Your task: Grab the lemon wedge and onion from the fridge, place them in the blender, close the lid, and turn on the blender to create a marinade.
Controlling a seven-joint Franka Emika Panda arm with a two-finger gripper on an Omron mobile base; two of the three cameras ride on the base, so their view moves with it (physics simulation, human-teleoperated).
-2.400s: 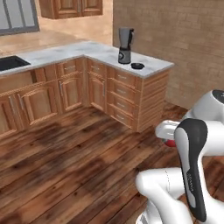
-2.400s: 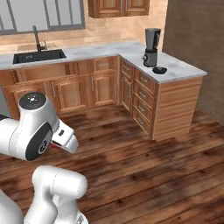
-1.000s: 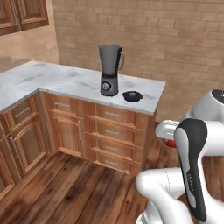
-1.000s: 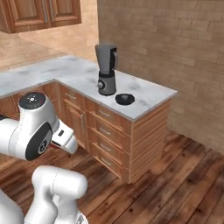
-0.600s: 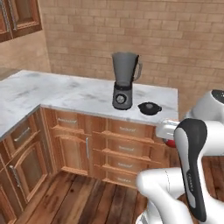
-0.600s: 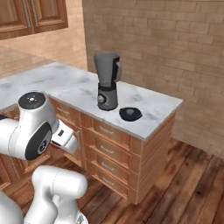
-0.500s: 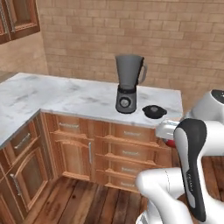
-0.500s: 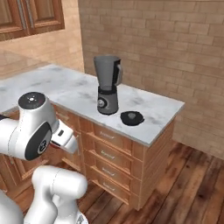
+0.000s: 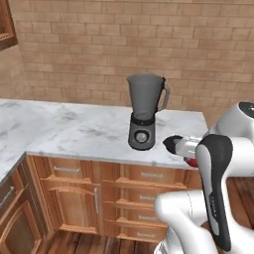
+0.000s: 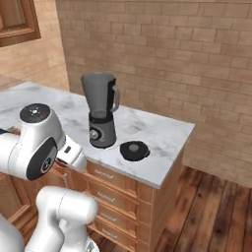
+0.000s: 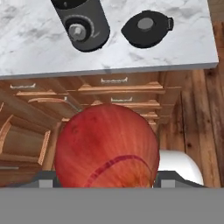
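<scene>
In the hand view my gripper (image 11: pixel 103 175) is shut on the onion (image 11: pixel 107 144), a round dark-red bulb sitting between the fingertips. It hangs in front of the counter's drawers, below the counter edge. The blender (image 9: pixel 144 114) (image 10: pixel 101 110), a smoky-grey jug on a dark base (image 11: pixel 85 26) with a silver knob, stands uncovered on the marble counter. Its lid (image 10: pixel 134 150) (image 11: pixel 146 28), a round dark cap, lies flat on the counter just to the blender's right. The lemon wedge and the fridge are out of view.
The marble counter (image 9: pixel 74 134) (image 10: pixel 162 133) ends a little to the right of the lid. Wooden drawers (image 11: pixel 118 89) run beneath it. A brick wall (image 9: pixel 99 44) backs the counter. Wood floor (image 10: pixel 216 211) lies to the right of the cabinet end.
The base has driven up to the counter, so the whole scene has shifted: blender and lid are now closer and larger in both base views. The arm keeps its folded pose.
</scene>
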